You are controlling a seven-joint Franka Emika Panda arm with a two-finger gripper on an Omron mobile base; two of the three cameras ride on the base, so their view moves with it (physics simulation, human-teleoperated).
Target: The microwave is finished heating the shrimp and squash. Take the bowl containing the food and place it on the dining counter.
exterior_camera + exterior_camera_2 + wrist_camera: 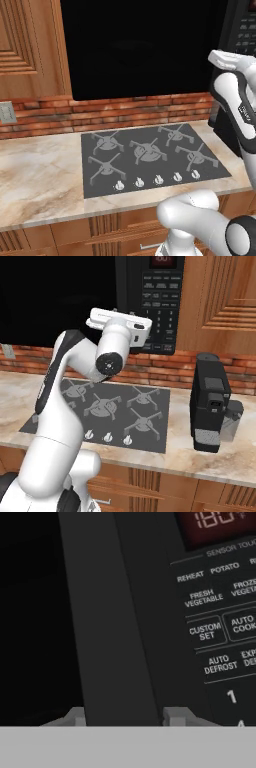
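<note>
Right up against the microwave (150, 612), the pincer (125, 718) has its two grey fingertips (75, 717) set either side of the upright dark door handle (115, 637), one on each flank. To the right sits the button panel (220, 627), labelled reheat, potato, custom set, auto defrost, beneath a red lit display (220, 524).

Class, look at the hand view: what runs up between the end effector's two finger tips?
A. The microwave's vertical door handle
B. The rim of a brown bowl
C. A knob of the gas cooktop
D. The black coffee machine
A: in the hand view a tall dark handle bar of the microwave rises between the finger tips of the end effector, beside the button panel with labels like REHEAT and AUTO DEFROST.
</note>
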